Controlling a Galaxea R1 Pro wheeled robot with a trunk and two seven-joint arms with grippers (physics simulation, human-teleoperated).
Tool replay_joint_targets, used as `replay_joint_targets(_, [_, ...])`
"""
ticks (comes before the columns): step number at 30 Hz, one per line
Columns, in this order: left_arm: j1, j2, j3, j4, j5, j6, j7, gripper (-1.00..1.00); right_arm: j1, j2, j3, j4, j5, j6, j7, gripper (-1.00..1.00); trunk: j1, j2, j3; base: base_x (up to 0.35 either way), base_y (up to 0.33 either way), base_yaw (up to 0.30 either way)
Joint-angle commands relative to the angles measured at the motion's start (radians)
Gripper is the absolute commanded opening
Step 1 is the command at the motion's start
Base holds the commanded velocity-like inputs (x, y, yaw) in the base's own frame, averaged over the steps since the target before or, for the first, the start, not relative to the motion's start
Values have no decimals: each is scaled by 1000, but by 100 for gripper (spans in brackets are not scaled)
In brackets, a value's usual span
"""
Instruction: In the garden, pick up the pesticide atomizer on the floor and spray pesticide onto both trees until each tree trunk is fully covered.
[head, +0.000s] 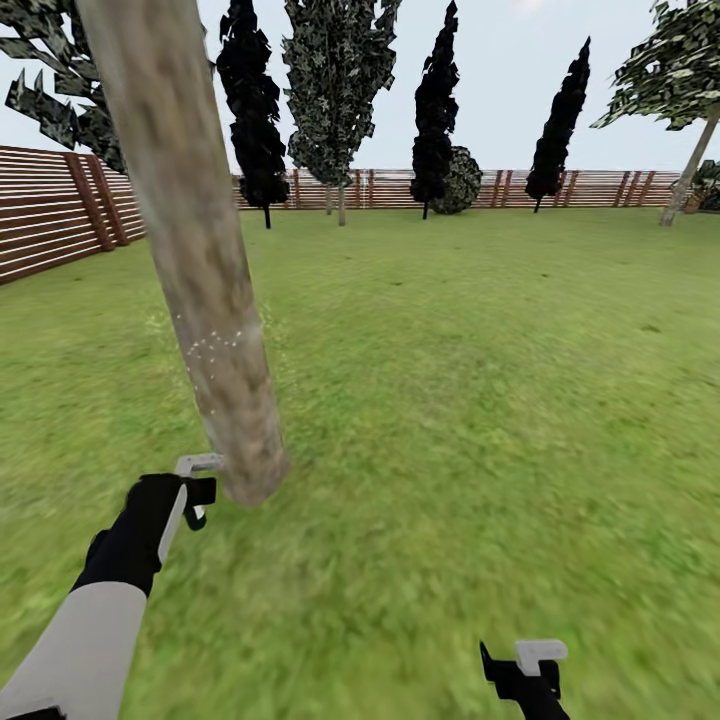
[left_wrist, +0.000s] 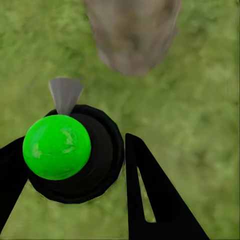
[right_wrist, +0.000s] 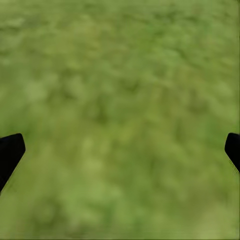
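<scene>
A thick pale grey-beige tree trunk (head: 190, 260) leans up from the lawn at the left, with small white specks (head: 215, 345) on its bark. My left gripper (head: 198, 490) sits low beside the trunk's base. In the left wrist view it (left_wrist: 75, 145) is shut on the pesticide atomizer (left_wrist: 57, 147), a black round body with a bright green ball on top. Its grey nozzle (left_wrist: 65, 95) points at the trunk's base (left_wrist: 132, 35). My right gripper (head: 525, 672) hangs open over bare grass (right_wrist: 120, 100), fingertips (right_wrist: 10, 150) far apart. A second pale-trunked tree (head: 690, 165) stands far right by the fence.
Green lawn (head: 470, 380) stretches ahead to a brown slat fence (head: 50, 215) that runs along the left and the back. Dark cypresses (head: 250, 110) and a mottled-leaf tree (head: 335, 90) stand along the far fence, with a round bush (head: 460, 180) among them.
</scene>
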Motion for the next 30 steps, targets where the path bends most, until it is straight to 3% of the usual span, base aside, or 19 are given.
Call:
replay_joint_targets(1, [2,-1,0,1,0,-7,0,-100,0,1,0,0,0,0,0,100,0,0,0,335,0,0])
replay_joint_targets(5, [6,-11,-1,3,0,-13,3,-100,0,2,0,0,0,0,0,100,0,0,0,309,0,14])
replay_joint_targets(13, [7,-14,-1,3,0,-14,-2,-100,0,3,0,0,0,0,0,100,0,0,0,44,-8,230])
replay_joint_targets(24, [7,-14,-1,15,0,-15,-3,-100,0,3,0,0,0,0,0,100,0,0,0,209,-188,8])
replay_joint_targets(30, [7,-14,-1,15,0,-15,0,-100,0,3,0,0,0,0,0,100,0,0,0,46,-265,0])
